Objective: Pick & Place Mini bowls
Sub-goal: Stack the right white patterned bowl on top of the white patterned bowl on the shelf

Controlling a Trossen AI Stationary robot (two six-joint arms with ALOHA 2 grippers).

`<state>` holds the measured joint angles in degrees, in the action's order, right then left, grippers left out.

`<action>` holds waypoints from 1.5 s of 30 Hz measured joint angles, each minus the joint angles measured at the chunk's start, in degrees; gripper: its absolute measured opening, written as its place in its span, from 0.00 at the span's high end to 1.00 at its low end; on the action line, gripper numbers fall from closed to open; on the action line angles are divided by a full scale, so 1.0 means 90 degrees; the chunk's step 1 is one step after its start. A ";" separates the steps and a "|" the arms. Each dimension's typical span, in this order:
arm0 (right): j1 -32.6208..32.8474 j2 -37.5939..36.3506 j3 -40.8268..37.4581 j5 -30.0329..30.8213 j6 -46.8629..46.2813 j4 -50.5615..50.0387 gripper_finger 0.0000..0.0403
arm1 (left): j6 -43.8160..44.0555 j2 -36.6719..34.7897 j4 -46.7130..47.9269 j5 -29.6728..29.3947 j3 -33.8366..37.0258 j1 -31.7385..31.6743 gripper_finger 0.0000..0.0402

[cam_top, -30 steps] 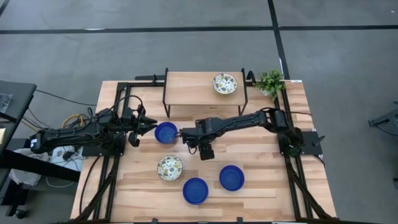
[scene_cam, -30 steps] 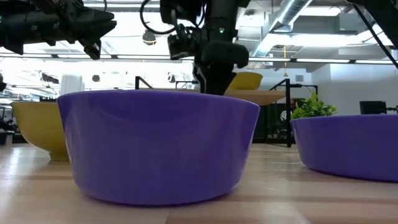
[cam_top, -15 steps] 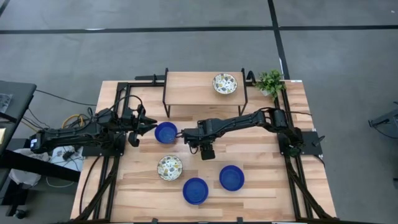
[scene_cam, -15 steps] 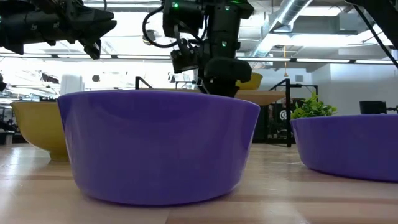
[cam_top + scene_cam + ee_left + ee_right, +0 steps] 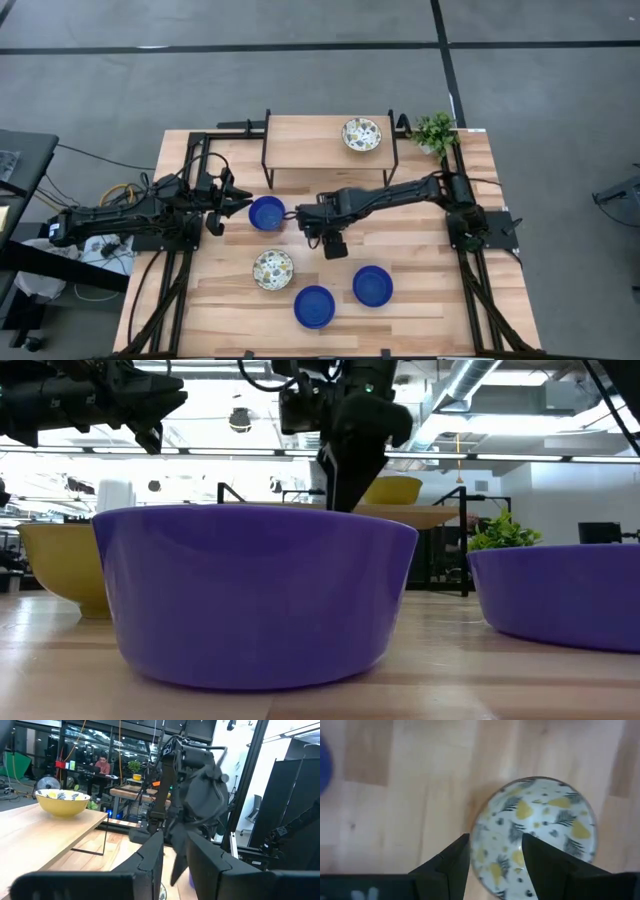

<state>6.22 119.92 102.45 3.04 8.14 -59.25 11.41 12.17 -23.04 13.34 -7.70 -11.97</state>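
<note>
Open right claw near patterned bowl

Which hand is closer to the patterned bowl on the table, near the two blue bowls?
Right. The right hand hovers near the patterned bowl, its fingers open. The left hand waits farther off, beside another blue bowl.

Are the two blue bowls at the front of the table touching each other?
Apart. The high view shows bare wood between the blue bowl and the blue bowl to its right; the low view also shows a gap between them.
</note>
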 joint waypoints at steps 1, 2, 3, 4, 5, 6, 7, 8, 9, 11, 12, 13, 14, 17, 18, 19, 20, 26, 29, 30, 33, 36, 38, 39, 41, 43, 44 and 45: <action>0.0037 0.0031 0.0001 -0.0014 0.0006 -0.0004 0.58 | -0.0001 -0.0001 -0.0001 0.0000 -0.0001 0.0000 0.80; 0.0074 0.0088 0.0006 -0.0021 0.0046 -0.0004 0.58 | 0.0000 -0.0001 -0.0004 -0.0001 0.0000 -0.0002 0.80; 0.0110 0.0138 -0.0002 -0.0037 0.0094 -0.0016 0.58 | -0.0001 0.0000 -0.0004 0.0000 -0.0001 -0.0001 0.80; 0.0150 0.0157 -0.0064 -0.0033 0.0122 -0.0006 0.58 | 0.0000 0.0000 -0.0005 0.0000 0.0000 0.0001 0.80; 0.0181 0.0167 -0.0150 -0.0032 0.0146 0.0049 0.58 | -0.0001 -0.0001 -0.0012 -0.0002 0.0000 0.0001 0.80; 0.0203 0.0198 -0.0202 -0.0017 0.0145 0.0179 0.58 | -0.0001 -0.0001 -0.0019 0.0000 0.0000 -0.0001 0.80; 0.0220 0.0215 -0.0245 0.0017 0.0113 0.0287 0.58 | -0.0001 -0.0001 -0.0023 0.0000 0.0000 0.0000 0.80; 0.0226 0.0224 -0.0278 0.0096 0.0075 0.0205 0.58 | -0.0001 -0.0001 -0.0023 0.0000 0.0000 0.0000 0.80; 0.0226 0.0235 -0.0291 0.0196 0.0014 0.0085 0.58 | 0.0001 0.0008 -0.0024 -0.0002 0.0000 0.0001 0.80; 0.0194 0.0291 -0.0262 0.0305 -0.0052 0.0235 0.58 | -0.0001 0.0026 -0.0040 0.0000 -0.0001 0.0000 0.80; 0.0170 0.0326 -0.0260 0.0347 -0.0065 0.0212 0.58 | -0.0001 0.0051 -0.0045 -0.0002 0.0000 0.0001 0.80; 0.0153 0.0350 -0.0275 0.0349 -0.0065 0.0143 0.58 | -0.0001 0.0073 -0.0054 -0.0002 0.0000 0.0001 0.80; 0.0124 0.0364 -0.0284 0.0349 -0.0065 0.0128 0.58 | -0.0001 0.0079 -0.0062 -0.0002 0.0000 0.0000 0.80; 0.0052 0.0451 -0.0260 0.0353 -0.0070 0.0311 0.58 | -0.0042 0.0107 -0.0072 0.0000 0.0000 0.0001 0.80; 0.0038 0.0460 -0.0277 0.0350 -0.0069 0.0258 0.58 | -0.0049 0.0110 -0.0069 -0.0002 0.0000 0.0001 0.80; 0.0033 0.0462 -0.0284 0.0356 -0.0069 0.0227 0.58 | -0.0052 0.0124 -0.0069 -0.0001 0.0000 0.0001 0.80; 0.0027 0.0462 -0.0278 0.0356 -0.0067 0.0268 0.58 | -0.0052 0.0125 -0.0072 -0.0001 0.0000 0.0000 0.80; -0.0039 0.0462 -0.0328 0.0355 0.0463 0.0345 0.58 | -0.0054 0.0125 -0.0072 -0.0002 0.0000 -0.0002 0.80; -0.0041 0.0462 -0.0328 0.0338 0.0486 0.0357 0.58 | -0.0059 0.0125 -0.0074 -0.0002 0.0000 0.0001 0.80; -0.0041 0.0462 -0.0328 0.0330 0.0487 0.0378 0.58 | -0.0059 0.0125 -0.0074 -0.0002 0.0000 -0.0001 0.80; -0.0039 0.0462 -0.0328 0.0329 0.0485 0.0482 0.58 | -0.0066 0.0125 -0.0073 -0.0002 0.0000 -0.0001 0.80; -0.0039 0.0462 -0.0328 0.0326 0.0479 0.0535 0.58 | -0.0066 0.0125 -0.0074 -0.0002 0.0000 -0.0002 0.80; -0.0040 0.0462 -0.0328 0.0319 0.0374 0.0548 0.58 | -0.0066 0.0125 -0.0076 -0.0002 0.0000 -0.0002 0.80; -0.0039 0.0462 -0.0328 0.0319 0.0273 0.0563 0.58 | -0.0066 0.0125 -0.0077 -0.0002 0.0000 -0.0001 0.80; -0.0040 0.0462 -0.0328 0.0307 -0.0018 0.0613 0.58 | -0.0066 0.0125 -0.0100 -0.0002 0.0000 -0.0002 0.80; -0.0042 0.0462 -0.0328 0.0204 -0.0297 0.0666 0.58 | -0.0066 0.0125 -0.0110 -0.0002 0.0000 -0.0002 0.80; -0.0051 0.0462 -0.0328 0.0123 -0.0403 0.0673 0.58 | -0.0066 0.0125 -0.0112 -0.0002 0.0000 0.0001 0.80; -0.0055 0.0462 -0.0331 0.0035 -0.0484 0.0675 0.58 | -0.0066 0.0125 -0.0115 -0.0002 0.0000 0.0000 0.80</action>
<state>5.73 124.07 99.47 3.36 3.78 -53.17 10.81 13.30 -24.07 13.32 -7.70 -11.97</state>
